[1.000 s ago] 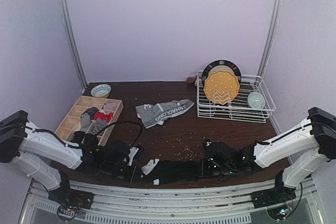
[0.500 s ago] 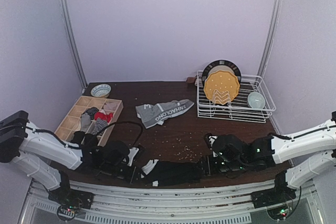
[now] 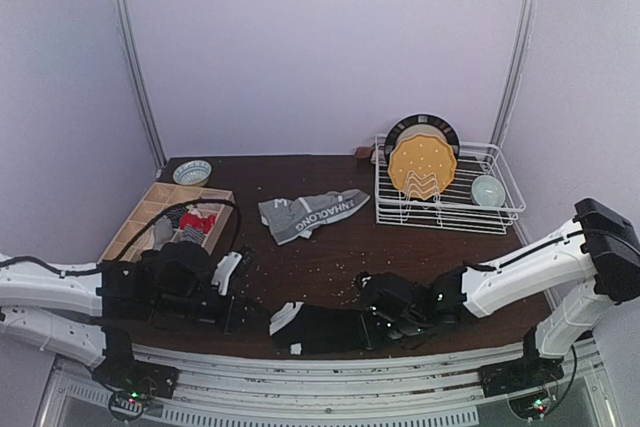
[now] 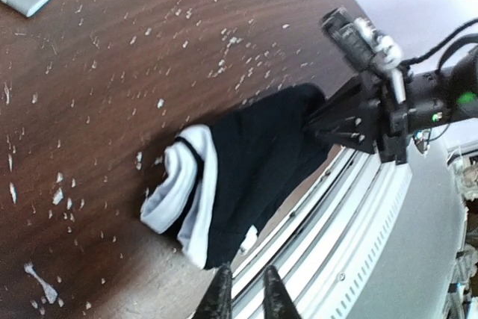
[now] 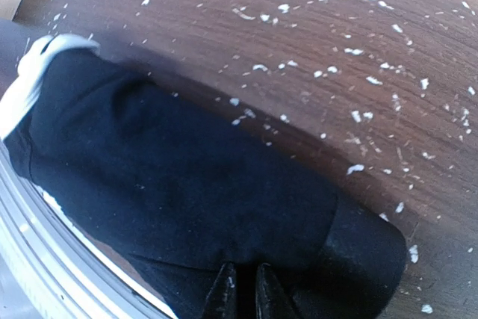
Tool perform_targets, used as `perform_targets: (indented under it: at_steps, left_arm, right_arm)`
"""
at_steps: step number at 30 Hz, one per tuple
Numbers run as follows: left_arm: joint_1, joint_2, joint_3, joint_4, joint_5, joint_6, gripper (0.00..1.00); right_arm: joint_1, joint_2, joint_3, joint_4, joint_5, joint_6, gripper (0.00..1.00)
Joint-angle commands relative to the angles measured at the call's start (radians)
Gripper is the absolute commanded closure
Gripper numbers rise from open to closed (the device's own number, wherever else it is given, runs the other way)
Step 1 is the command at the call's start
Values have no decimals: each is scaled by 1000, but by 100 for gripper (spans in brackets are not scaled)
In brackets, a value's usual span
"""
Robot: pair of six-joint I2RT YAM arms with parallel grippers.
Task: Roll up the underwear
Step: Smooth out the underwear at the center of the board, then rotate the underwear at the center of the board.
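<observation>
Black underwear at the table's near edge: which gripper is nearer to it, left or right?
Right. The right gripper sits at the right end of the black underwear, directly over the cloth. The left gripper hangs just off its left end, not over the cloth.

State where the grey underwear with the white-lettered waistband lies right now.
In the top view, the grey underwear lies mid-table, between the wooden organiser tray on the left and the white dish rack on the right.

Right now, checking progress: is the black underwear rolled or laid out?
Laid out: the black underwear lies flat, only its white waistband end bunched.
</observation>
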Motion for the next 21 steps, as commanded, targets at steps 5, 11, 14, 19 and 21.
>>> perform_targets:
  at_steps: [5, 11, 14, 19, 21]
  left_arm:
    - [-6, 342, 191, 171, 126, 84, 100]
    - [-22, 586, 243, 246, 153, 88, 100]
    - [-23, 636, 177, 307, 155, 58, 100]
    - [-32, 679, 72, 406, 155, 36, 100]
    - [-33, 696, 47, 428, 157, 39, 100]
  right_arm:
    - [37, 19, -55, -37, 37, 6, 90]
    - [46, 10, -85, -23, 47, 24, 91]
    - [50, -7, -105, 2, 47, 38, 89]
    - [56, -90, -128, 24, 35, 55, 73]
    - [55, -138, -126, 25, 46, 51, 58]
